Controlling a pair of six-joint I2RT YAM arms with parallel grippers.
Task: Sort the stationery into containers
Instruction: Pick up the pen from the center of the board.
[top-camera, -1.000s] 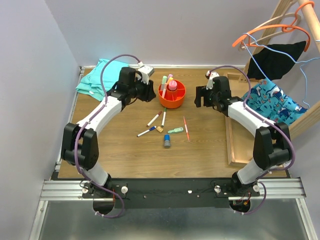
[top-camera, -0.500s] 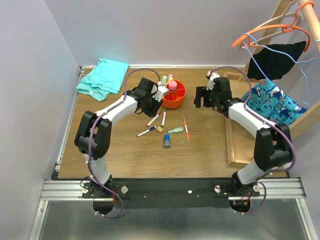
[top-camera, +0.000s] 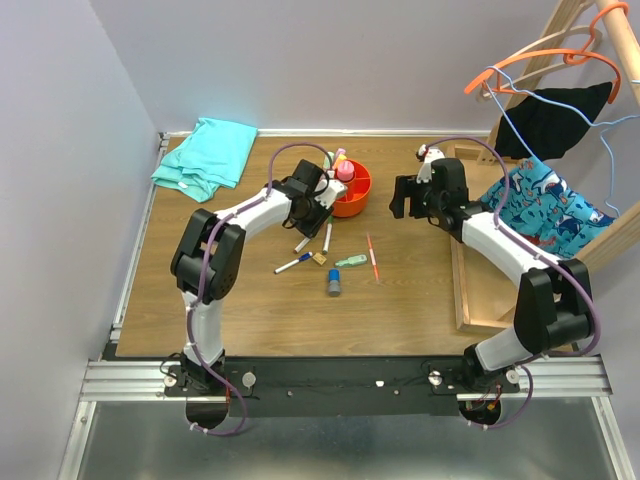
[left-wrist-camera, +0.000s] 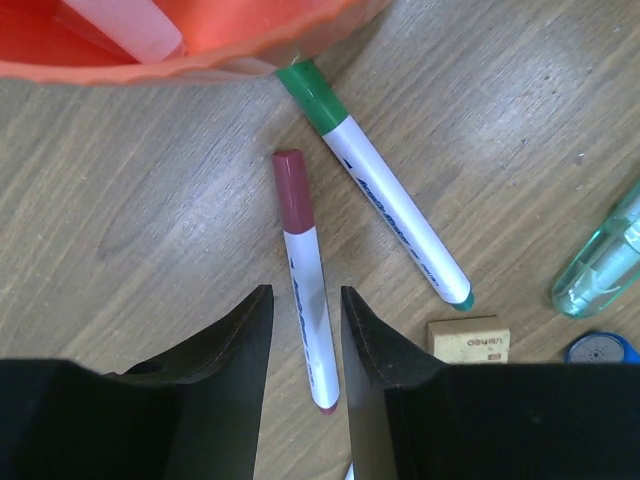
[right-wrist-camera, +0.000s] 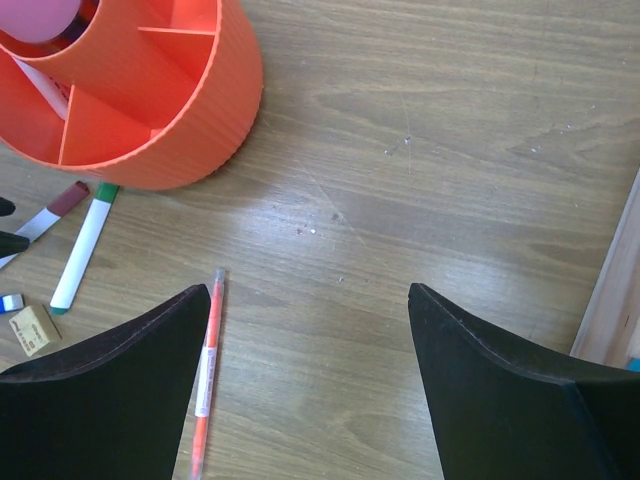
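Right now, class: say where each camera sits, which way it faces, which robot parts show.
Top external: above, behind the bases, facing down on the table; left gripper and right gripper show.
Left wrist: faces down on a red-capped marker between its open fingers.
Right wrist: faces down on the organiser; its open fingers below.
Wrist views share the green-capped marker.

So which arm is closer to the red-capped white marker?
Left. Its fingers sit either side of the red-capped white marker; the right arm's fingers hang away, right of the round orange plastic organiser.
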